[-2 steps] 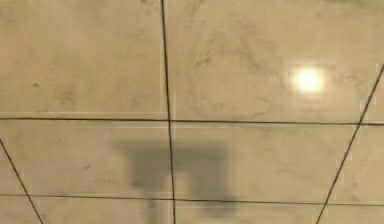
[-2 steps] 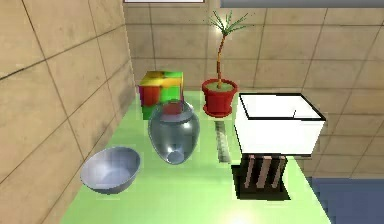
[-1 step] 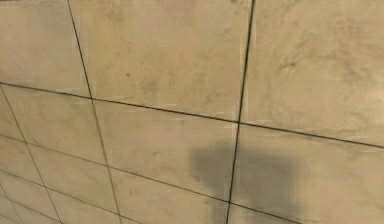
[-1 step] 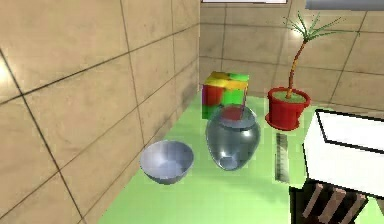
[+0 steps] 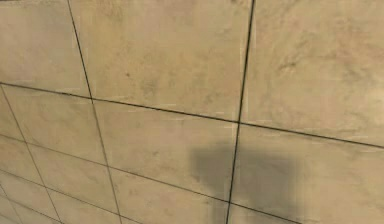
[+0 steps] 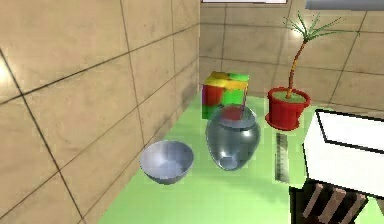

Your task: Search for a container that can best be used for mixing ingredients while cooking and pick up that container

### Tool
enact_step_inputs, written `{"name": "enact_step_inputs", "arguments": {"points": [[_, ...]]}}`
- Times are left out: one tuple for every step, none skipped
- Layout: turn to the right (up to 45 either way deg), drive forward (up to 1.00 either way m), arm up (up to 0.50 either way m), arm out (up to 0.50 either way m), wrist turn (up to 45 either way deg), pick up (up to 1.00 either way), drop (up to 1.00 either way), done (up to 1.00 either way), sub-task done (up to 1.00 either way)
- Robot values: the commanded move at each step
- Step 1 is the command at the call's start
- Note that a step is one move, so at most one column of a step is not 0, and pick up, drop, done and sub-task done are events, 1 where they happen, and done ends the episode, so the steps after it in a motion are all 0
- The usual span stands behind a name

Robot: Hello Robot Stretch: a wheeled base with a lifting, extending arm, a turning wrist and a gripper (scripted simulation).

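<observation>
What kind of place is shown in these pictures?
Probably a kitchen or dining corner of a house: a green tabletop beside tan tiled walls carries a grey bowl, a glass vase and a potted plant in a red pot.

Bright, even light leaves 1 soft grey shadow on the beige tiles [image 5: 150, 60].

A home interior, seemingly a kitchen: tan wall tiles [image 5: 160, 60] rise beside a glass vase [image 6: 233, 140] on a green counter [image 6: 215, 195], a bowl [image 6: 166, 161] just beside it, a potted plant [image 6: 289, 105] beyond.
</observation>
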Motion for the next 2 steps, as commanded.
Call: {"name": "enact_step_inputs", "arguments": {"points": [[0.0,0.0,0.38,0.0,0.0,0.0,0.0,0.0,0.0],[0.0,0.0,0.0,0.14,0.0,0.0,0.0,0.0,0.0]]}}
